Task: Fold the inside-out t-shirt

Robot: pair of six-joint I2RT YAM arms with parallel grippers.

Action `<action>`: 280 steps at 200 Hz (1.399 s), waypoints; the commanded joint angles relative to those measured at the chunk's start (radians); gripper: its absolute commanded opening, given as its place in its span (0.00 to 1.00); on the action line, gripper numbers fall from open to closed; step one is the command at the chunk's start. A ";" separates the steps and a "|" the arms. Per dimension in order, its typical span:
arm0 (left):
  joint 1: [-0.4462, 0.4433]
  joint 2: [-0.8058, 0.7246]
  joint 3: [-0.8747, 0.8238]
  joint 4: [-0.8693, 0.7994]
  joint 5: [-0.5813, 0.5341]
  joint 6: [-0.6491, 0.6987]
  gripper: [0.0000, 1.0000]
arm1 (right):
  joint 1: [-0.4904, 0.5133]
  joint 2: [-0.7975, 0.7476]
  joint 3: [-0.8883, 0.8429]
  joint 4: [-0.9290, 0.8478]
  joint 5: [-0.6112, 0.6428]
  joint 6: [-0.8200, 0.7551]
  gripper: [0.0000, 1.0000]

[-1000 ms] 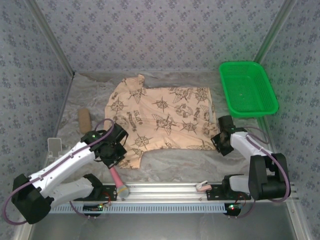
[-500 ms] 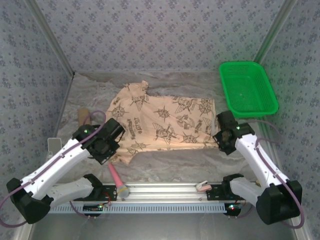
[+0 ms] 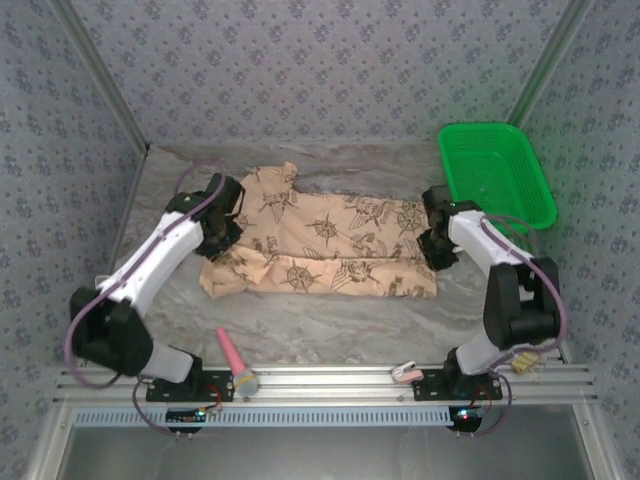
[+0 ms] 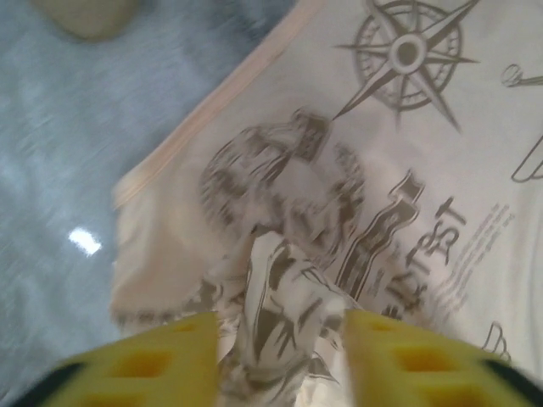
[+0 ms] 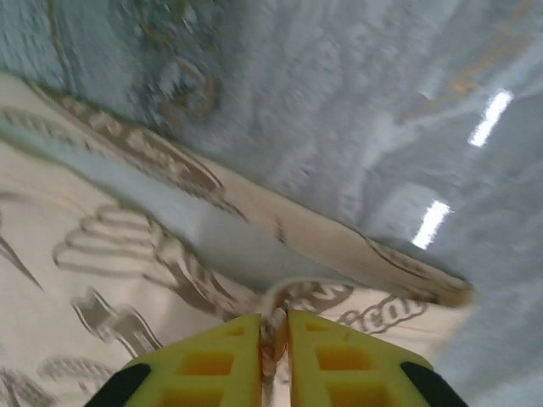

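Both arms have swung away from me over the last second, carrying the near edge of the cloth with them, so the inside-out t-shirt (image 3: 330, 250) is now a narrower band than the wide spread it was before

Nearest me, well left of the green basket (image 3: 455, 190) and much closer to the arm bases, a pink-handled tool (image 3: 232, 358) rests by the front rail, apart from the cloth

Further back, the t-shirt lies across the plastic-covered table (image 3: 330, 330), printed face up. Its right end is just beside the basket's near left corner and its left end is bunched and lumpy

The right gripper (image 3: 437, 248) sits at the end of the cloth closest to the basket. From its wrist camera, the yellow fingers (image 5: 204, 360) are almost together with a thin ridge of hem pinched between them, so this hand holds the shirt

The left gripper (image 3: 218, 230) is at the end farthest from the basket. Its fingers (image 4: 144, 365) stand well apart with a pucker of printed cloth upright in the gap. I read that as let go, though I cannot tell whether the pads brush it

I judge this to be the end of the first fold, at the point of release. Next, both hands need to part fully and lift straight up so nothing drags, then the bunched end needs flattening before a crosswise fold
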 commanded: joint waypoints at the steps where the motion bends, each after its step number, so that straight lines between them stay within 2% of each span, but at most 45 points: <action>1: 0.070 0.104 0.089 0.185 0.132 0.233 0.91 | -0.051 0.033 0.010 0.057 0.017 -0.004 0.32; 14: 0.094 0.120 0.133 0.158 0.165 0.247 0.92 | -0.065 -0.008 -0.015 0.092 0.039 -0.050 0.43; 26: 0.098 0.104 0.154 0.098 0.156 0.249 0.94 | -0.052 -0.053 -0.023 0.100 0.070 -0.132 0.48; 37: 0.098 0.073 0.144 0.027 0.153 0.232 0.94 | -0.020 -0.084 -0.017 0.074 0.091 -0.234 0.48; 49: 0.098 0.021 0.079 -0.040 0.143 0.199 0.94 | 0.027 -0.106 -0.024 0.110 0.054 -0.445 0.49; 59: 0.099 -0.024 -0.001 -0.087 0.124 0.169 0.94 | 0.077 -0.115 -0.028 0.075 0.075 -0.566 0.49; 71: 0.099 -0.071 -0.106 -0.115 0.122 0.127 0.90 | 0.119 -0.129 -0.063 0.128 -0.011 -0.784 0.49; 80: 0.098 -0.100 -0.181 -0.116 0.137 0.104 0.87 | 0.145 -0.137 -0.079 0.115 -0.029 -0.836 0.49; 96: 0.098 -0.113 -0.274 -0.092 0.159 0.082 0.81 | 0.167 -0.150 -0.112 0.084 -0.051 -0.808 0.50; 106: 0.099 -0.098 -0.303 -0.074 0.170 0.078 0.80 | 0.175 -0.165 -0.149 0.066 -0.051 -0.740 0.51; 127: 0.099 -0.042 -0.313 -0.056 0.146 0.074 0.79 | 0.186 -0.194 -0.246 0.075 -0.037 -0.590 0.53; 155: 0.095 0.012 -0.313 -0.006 0.138 0.073 0.74 | 0.180 -0.173 -0.281 0.094 -0.005 -0.505 0.55; 174: 0.100 0.055 -0.330 0.047 0.109 0.095 0.60 | 0.176 -0.119 -0.290 0.119 0.024 -0.452 0.54; 188: 0.112 0.097 -0.330 0.093 0.120 0.147 0.34 | 0.171 -0.064 -0.293 0.115 0.046 -0.397 0.46; 196: 0.118 0.121 -0.321 0.101 0.124 0.178 0.23 | 0.172 -0.038 -0.289 0.096 0.082 -0.364 0.37; 207: 0.126 0.142 -0.302 0.083 0.107 0.193 0.06 | 0.173 -0.025 -0.291 0.056 0.114 -0.325 0.20; 217: 0.128 0.145 -0.287 0.062 0.088 0.207 0.03 | 0.180 -0.037 -0.294 0.031 0.141 -0.298 0.07; 232: 0.135 0.125 -0.281 0.032 0.060 0.216 0.00 | 0.190 -0.073 -0.295 -0.017 0.166 -0.290 0.01; 253: 0.165 0.094 -0.296 0.014 0.050 0.233 0.00 | 0.199 -0.138 -0.275 -0.111 0.245 -0.295 0.02; 261: 0.176 0.095 -0.297 0.015 0.049 0.248 0.00 | 0.201 -0.162 -0.263 -0.134 0.278 -0.309 0.12; 268: 0.186 0.103 -0.290 0.008 0.049 0.259 0.00 | 0.203 -0.183 -0.254 -0.144 0.300 -0.329 0.26; 280: 0.191 0.121 -0.272 -0.001 0.069 0.278 0.00 | 0.208 -0.206 -0.231 -0.094 0.284 -0.462 0.40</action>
